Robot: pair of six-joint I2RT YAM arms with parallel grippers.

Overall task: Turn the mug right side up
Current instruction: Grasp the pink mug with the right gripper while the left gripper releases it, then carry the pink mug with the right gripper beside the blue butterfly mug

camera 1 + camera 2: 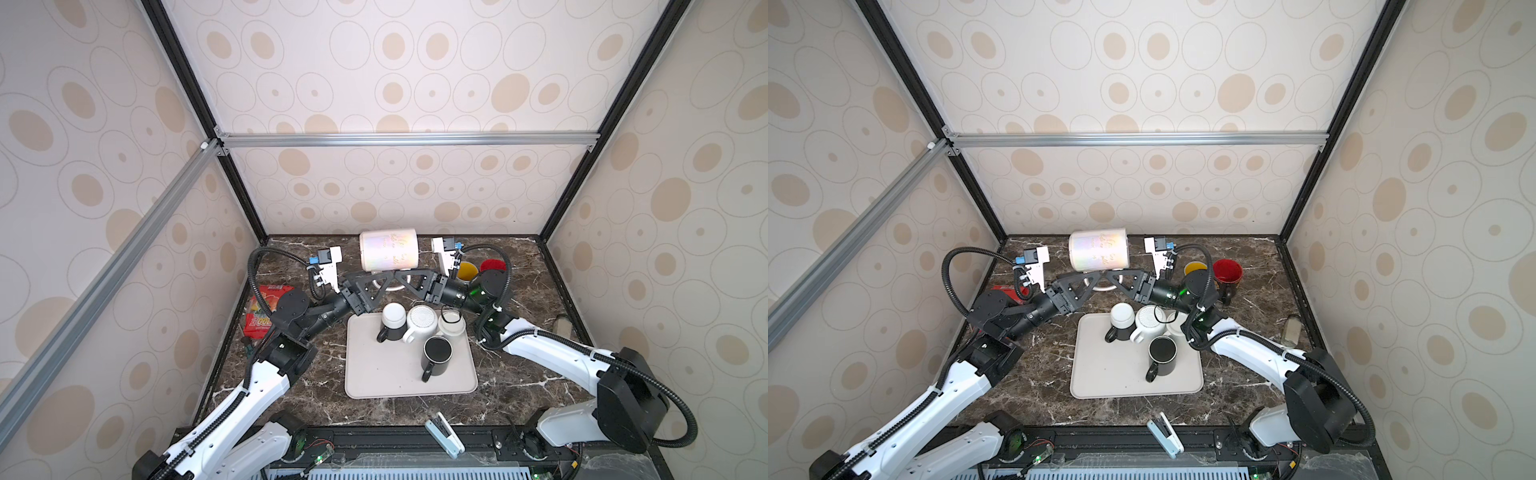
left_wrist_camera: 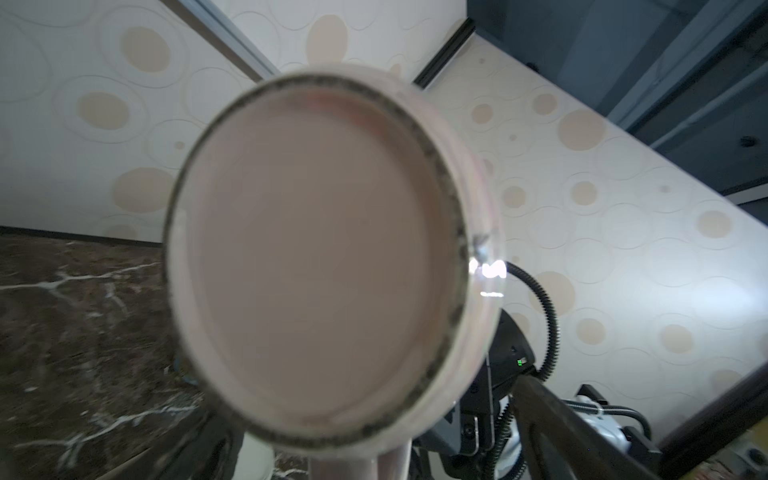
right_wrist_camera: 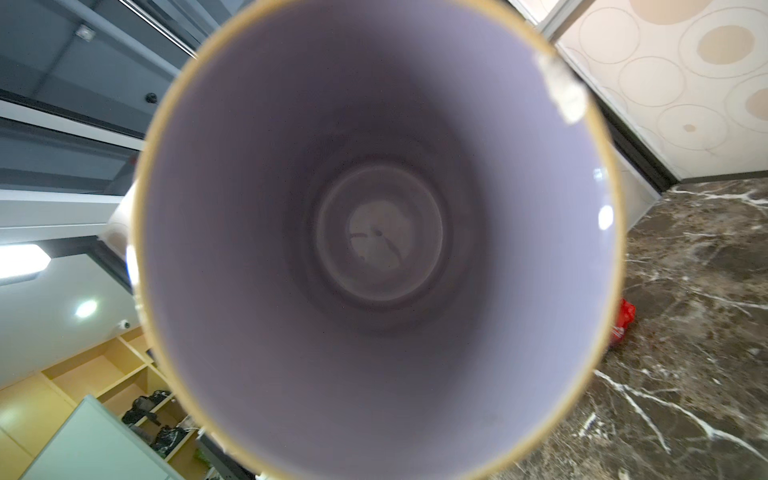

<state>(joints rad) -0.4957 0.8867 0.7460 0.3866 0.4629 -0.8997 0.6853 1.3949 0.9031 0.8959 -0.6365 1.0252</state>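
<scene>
Mug hangs sideways in both top views, lifted above the marble table behind the tray; your right gripper is clamped on its handle, your left gripper is spread wide, holding nothing. Left wrist shows only its base. Right wrist looks into its mouth, so you're about halfway: tip upright, set down.

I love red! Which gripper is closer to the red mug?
Right. In both top views the right gripper sits a little left of the red mug; the left gripper is farther left again.
</scene>
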